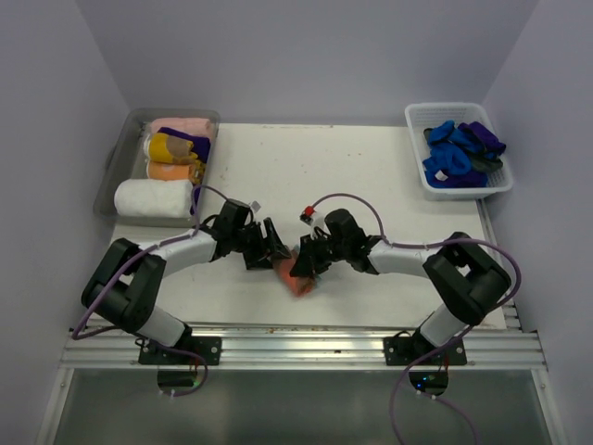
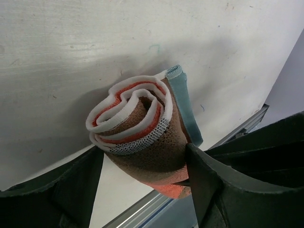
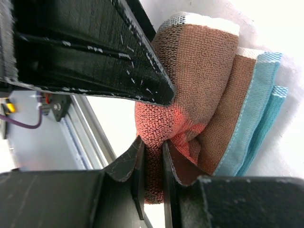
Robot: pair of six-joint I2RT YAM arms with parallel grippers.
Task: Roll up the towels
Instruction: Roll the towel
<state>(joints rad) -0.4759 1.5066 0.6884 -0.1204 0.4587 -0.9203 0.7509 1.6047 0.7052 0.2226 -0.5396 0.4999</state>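
- Rust-brown towel (image 1: 296,276), rolled, lies near-middle on the desk (image 1: 371,167).
- Left gripper (image 2: 143,151): jaws wide, straddling the roll, likely to stop it unwinding.
- Right gripper (image 3: 154,121): jaws narrow, pinching the roll's end.

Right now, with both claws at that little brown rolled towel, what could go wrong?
1. The rust-brown towel is only loosely coiled and its teal-edged tail sticks out; letting go could let it spring open.
2. The right gripper pinches only part of it, so a pull may drag the roll apart.
3. The roll lies close to the table's front rail, so a nudge from the left gripper could push it off.
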